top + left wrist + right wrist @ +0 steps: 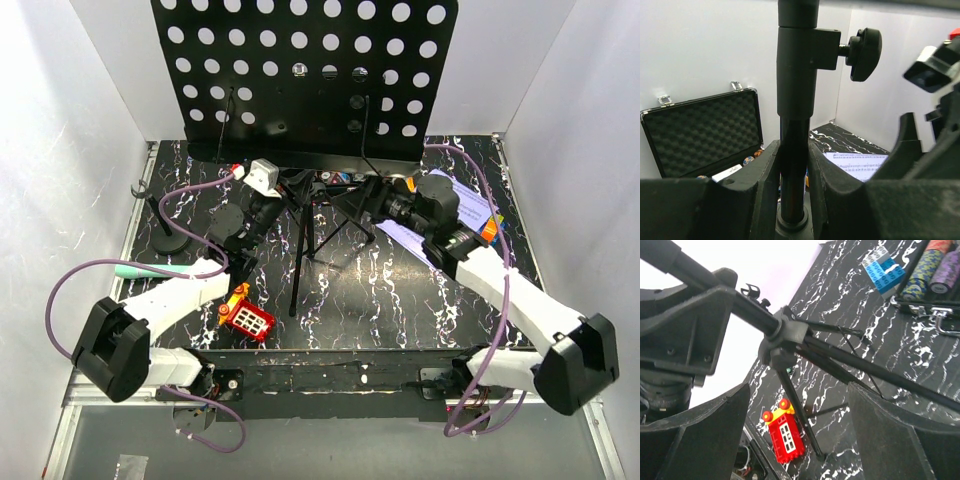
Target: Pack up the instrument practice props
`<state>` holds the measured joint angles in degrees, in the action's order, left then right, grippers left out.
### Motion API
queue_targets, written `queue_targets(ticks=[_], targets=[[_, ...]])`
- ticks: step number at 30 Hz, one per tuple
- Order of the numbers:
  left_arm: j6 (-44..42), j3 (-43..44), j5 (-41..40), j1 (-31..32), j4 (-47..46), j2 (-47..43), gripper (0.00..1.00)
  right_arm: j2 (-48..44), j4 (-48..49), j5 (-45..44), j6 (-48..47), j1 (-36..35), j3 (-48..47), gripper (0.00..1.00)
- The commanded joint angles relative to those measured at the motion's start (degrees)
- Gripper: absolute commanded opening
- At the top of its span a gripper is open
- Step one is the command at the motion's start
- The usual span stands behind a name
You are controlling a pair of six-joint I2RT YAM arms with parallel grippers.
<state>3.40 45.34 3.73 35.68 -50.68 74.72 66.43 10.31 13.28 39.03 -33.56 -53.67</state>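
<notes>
Left fingers (766,172) clamped the music stand pole (795,100), my right gripper (800,425) gaped near its tripod hub (784,337); I judged a steady upright hold best.

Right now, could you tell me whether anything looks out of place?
The mint-green microphone lies flat at the table's left edge, not in the mic stand beside it; the sheet music lies on the table, not on the perforated desk.

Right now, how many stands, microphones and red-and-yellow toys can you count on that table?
Stands: 2, the music stand and the small microphone stand
Microphones: 1, the green microphone
Toys: 1, the red-and-yellow toy
Total: 4
</notes>
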Motion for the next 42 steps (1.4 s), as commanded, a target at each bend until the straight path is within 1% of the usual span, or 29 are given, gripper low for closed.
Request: queue_targets(ticks=[1, 6, 12, 14, 18, 24, 31, 34, 35, 38, 42], targets=[[0.73, -1.57, 2.78, 0.27, 4.36, -3.00, 0.00, 5.36, 7.44, 1.40, 2.19, -0.89, -4.77, 0.87], [0.73, -1.14, 3.57, 0.35, 5.41, -3.17, 0.00, 10.46, 11.05, 4.04, 4.22, -1.42, -7.23, 0.85], [0.65, -0.61, 4.01, 0.35, 6.03, -2.91, 0.00, 12.93, 11.05, 4.65, 3.43, -2.21, -9.26, 0.82], [0.64, -0.43, 4.10, 0.27, 6.03, -2.82, 0.00, 13.54, 10.88, 4.91, 3.07, -2.21, -9.96, 0.79], [0.91, -0.69, 4.18, 0.35, 5.76, -2.74, 0.00, 14.69, 9.56, 5.09, 2.55, -2.56, -11.02, 0.68], [1.08, -0.61, 4.36, 0.35, 5.76, -2.65, 0.00, 15.30, 10.70, 4.39, 2.37, -3.00, -9.88, 0.60], [0.64, -0.34, 4.18, 0.27, 6.29, -2.82, 0.00, 15.22, 10.52, 4.30, 1.23, -3.88, -9.53, 0.57], [0.47, -0.43, 4.10, 0.35, 6.47, -3.09, 0.00, 14.60, 10.61, 3.25, 1.58, -4.23, -8.21, 0.66], [0.38, -0.52, 3.92, 0.35, 6.55, -3.17, 0.00, 14.34, 10.61, 2.81, 1.75, -4.32, -7.77, 0.67], [0.38, -0.69, 3.66, 0.35, 6.47, -3.09, 0.00, 13.99, 11.05, 2.11, 2.37, -4.50, -6.80, 0.66], [0.47, -0.78, 3.22, 0.35, 6.29, -3.09, 0.00, 13.55, 12.55, 1.31, 3.25, -4.67, -5.48, 0.61]])
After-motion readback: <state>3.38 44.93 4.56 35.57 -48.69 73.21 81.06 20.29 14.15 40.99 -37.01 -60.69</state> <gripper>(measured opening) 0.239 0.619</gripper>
